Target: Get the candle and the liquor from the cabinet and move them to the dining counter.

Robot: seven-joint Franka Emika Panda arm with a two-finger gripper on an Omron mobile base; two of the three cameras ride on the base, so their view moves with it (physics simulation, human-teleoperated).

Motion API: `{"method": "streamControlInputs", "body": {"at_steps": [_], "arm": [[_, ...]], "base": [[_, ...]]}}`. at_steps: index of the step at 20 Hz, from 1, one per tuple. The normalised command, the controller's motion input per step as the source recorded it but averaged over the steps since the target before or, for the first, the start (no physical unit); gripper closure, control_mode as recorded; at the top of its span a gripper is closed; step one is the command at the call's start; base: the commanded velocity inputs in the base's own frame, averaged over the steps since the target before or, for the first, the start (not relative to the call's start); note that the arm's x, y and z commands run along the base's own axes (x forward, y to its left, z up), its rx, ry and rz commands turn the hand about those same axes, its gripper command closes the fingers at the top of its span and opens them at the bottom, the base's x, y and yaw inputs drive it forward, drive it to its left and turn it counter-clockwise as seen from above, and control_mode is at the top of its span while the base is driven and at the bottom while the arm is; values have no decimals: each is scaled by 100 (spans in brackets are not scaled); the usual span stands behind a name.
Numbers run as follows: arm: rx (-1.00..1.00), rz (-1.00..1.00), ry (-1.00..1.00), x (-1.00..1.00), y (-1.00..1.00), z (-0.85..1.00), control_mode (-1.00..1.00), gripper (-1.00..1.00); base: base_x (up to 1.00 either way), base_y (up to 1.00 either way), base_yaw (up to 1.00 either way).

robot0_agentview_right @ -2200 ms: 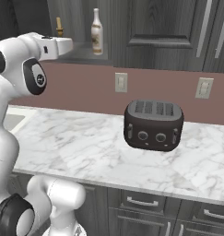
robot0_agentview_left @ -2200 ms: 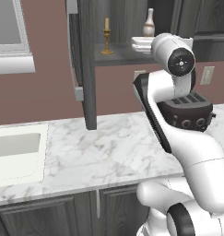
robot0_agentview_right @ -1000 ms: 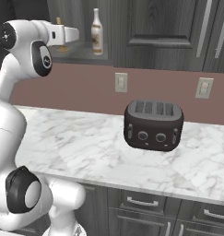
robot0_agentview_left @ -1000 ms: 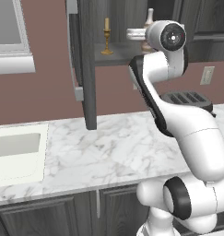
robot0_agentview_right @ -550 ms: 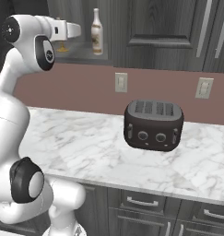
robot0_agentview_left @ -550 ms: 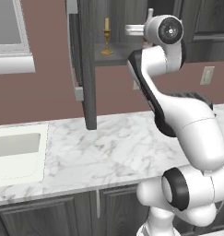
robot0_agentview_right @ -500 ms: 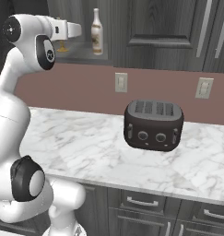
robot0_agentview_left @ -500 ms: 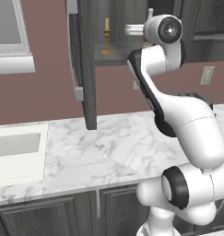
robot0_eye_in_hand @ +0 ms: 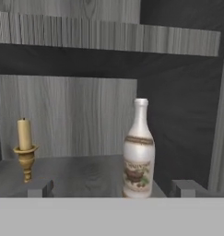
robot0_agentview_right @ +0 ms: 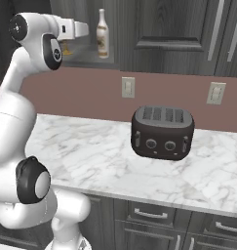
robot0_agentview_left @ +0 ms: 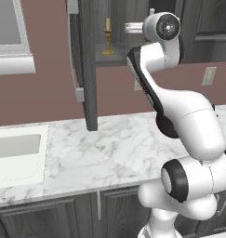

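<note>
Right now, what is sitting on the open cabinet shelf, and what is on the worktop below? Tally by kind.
Candle: 1, on the cabinet shelf
Liquor: 1, on the same shelf
Toaster: 1, on the worktop
Total: 3

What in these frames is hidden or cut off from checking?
- Liquor base: hand view, cut by the bottom band.
- Candle in the right base view: covered by the arm.
- Liquor in the left base view: behind the arm's wrist.
- Sink: left base view, cut by the left edge.
</note>
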Motion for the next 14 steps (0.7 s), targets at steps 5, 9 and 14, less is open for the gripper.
{"method": "streamControlInputs", "body": {"at_steps": [5, 9, 14], "arm": [[0, 0, 0, 11, 0, 0, -100, -100], [0, 0, 0, 8, 0, 0, -100, -100], [0, 0, 0, 8, 0, 1, -100, -100]], "base": [[0, 0, 0], [0, 0, 0], [0, 0, 0]]}}
